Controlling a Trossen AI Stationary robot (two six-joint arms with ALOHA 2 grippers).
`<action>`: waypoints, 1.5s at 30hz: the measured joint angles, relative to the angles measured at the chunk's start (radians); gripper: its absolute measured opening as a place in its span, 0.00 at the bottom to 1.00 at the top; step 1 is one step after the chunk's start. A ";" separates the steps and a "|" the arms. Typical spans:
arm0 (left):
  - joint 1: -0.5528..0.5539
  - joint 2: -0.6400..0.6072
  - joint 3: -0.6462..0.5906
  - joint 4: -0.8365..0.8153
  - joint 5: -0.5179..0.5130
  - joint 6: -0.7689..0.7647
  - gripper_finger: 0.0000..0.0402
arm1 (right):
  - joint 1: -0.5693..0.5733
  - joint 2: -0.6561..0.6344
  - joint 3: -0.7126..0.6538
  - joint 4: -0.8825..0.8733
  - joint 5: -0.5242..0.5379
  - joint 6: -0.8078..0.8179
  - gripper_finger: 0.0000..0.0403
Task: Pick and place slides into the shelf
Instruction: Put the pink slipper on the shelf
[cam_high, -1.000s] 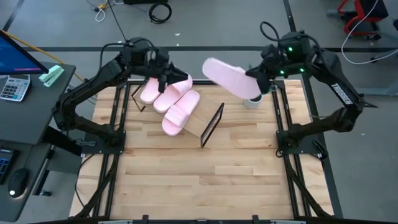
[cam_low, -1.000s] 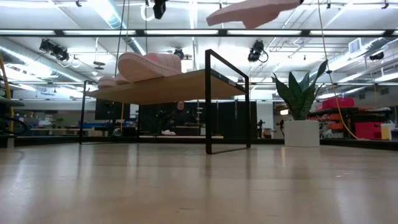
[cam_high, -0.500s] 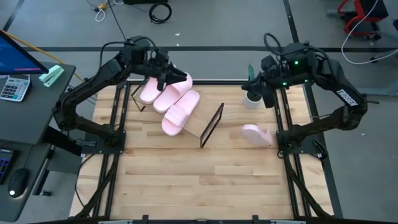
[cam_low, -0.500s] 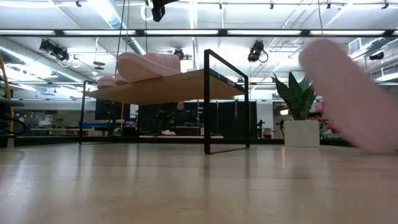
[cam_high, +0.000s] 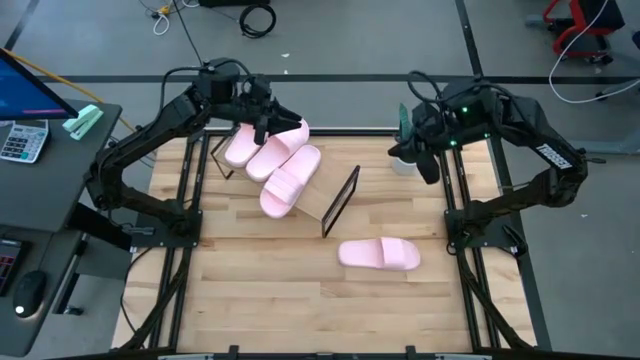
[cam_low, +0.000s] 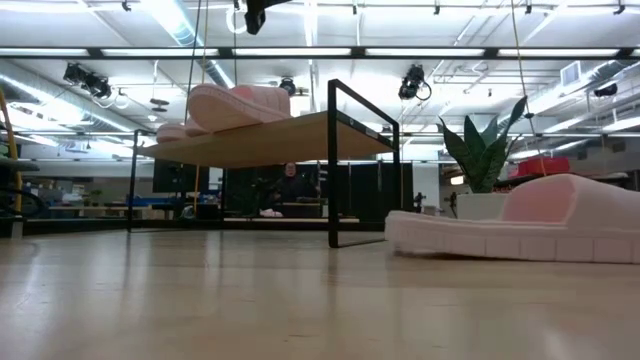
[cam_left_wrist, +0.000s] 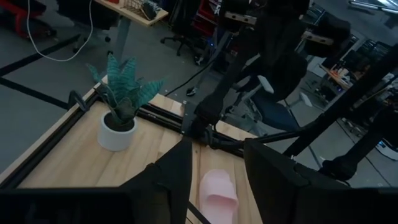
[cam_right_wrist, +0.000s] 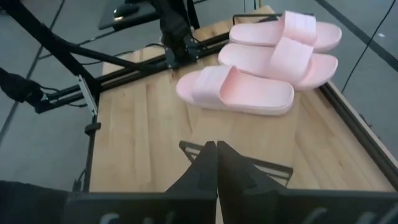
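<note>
Table (cam_high: 250, 280) – slatted wood, shelf (cam_high: 312, 190) near its far-left part w/ three slides (cam_high: 275, 165) on top. Fourth slide (cam_high: 379, 254) lies flat on the table, just off the shelf's right end, long axis left-right – nearer the right gripper (cam_right_wrist: 216, 163), fingers together, empty. Left gripper (cam_left_wrist: 217, 180) hovers over the shelf, fingers apart.

Both arms are showing dark, almost black links with rounded joints. Black cables are looping over the left arm (cam_high: 150, 140) and the right arm (cam_high: 530, 120). A small green light is glowing near the right arm's wrist, and pale lettering is running along its forearm.
</note>
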 joint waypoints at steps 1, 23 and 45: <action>0.000 0.000 0.000 0.000 0.000 0.000 0.37 | 0.000 0.000 0.000 -0.005 -0.001 -0.001 0.00; -0.069 0.000 0.000 -0.056 0.033 0.106 0.38 | 0.000 -0.001 0.000 -0.152 -0.146 -0.044 0.00; -0.375 0.008 0.000 -0.211 -0.255 0.199 0.36 | 0.175 -0.149 -0.542 -0.061 -0.229 0.043 0.00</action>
